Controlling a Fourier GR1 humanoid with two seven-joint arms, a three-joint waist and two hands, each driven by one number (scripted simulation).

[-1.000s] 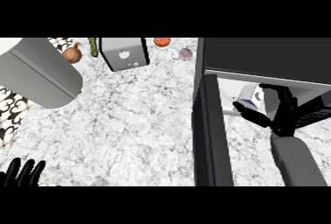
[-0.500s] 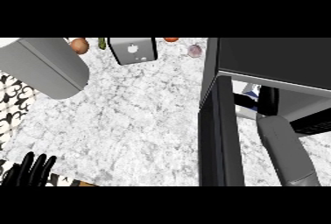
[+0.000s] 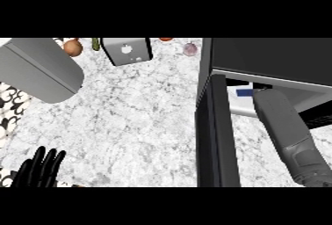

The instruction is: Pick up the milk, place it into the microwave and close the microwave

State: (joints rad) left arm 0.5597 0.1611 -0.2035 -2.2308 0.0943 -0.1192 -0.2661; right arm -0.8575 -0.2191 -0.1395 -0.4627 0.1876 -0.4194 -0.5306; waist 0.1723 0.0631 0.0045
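Compared with a moment ago, the microwave door (image 3: 213, 132) is seen just as open, nearly edge-on, with the right forearm (image 3: 288, 132) in the narrow gap beside it, its hand hidden, the milk (image 3: 241, 102) glimpsed inside the microwave (image 3: 272, 57), and the left hand (image 3: 40, 169) resting open.

No words, numbers or brand names to read anywhere on my counter right now. The closest thing to a sign is a pale, apple-shaped mark with dots beneath it on the grey toaster-like appliance (image 3: 127, 50) at the top, and I can't make out any lettering on it. There's a blue patch on the white carton (image 3: 243, 97) inside the microwave (image 3: 272, 59), but nothing legible there either.
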